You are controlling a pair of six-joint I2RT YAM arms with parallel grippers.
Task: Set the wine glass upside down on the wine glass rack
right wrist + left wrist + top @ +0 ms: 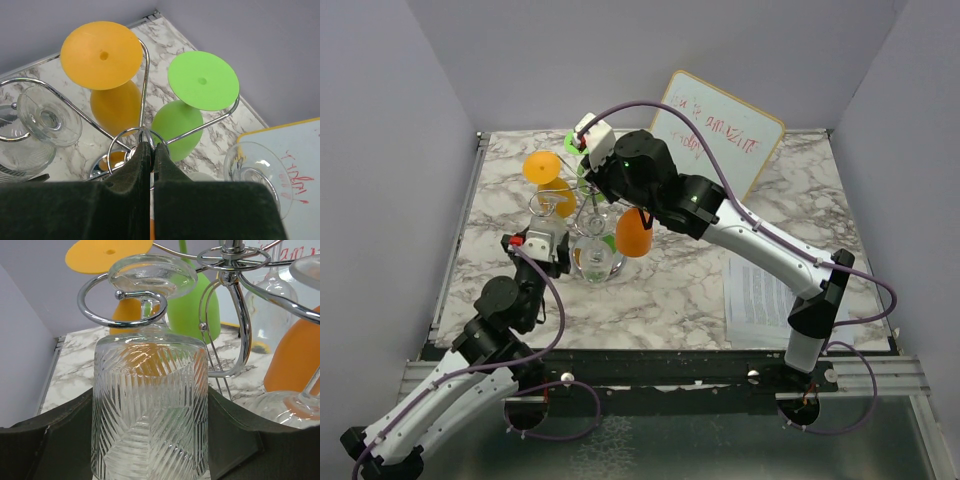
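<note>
Left end effector (150, 397) clasps the wine glass (150, 435) not yet hung on the wine glass rack (242, 330); right end effector (151, 148) is pinched shut above it. Keep hold and guide the stem into the rack loop.

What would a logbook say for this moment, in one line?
left hand: gripping clear wine glass | glass: upside down, foot above rack loop | right hand: shut at rack top
</note>
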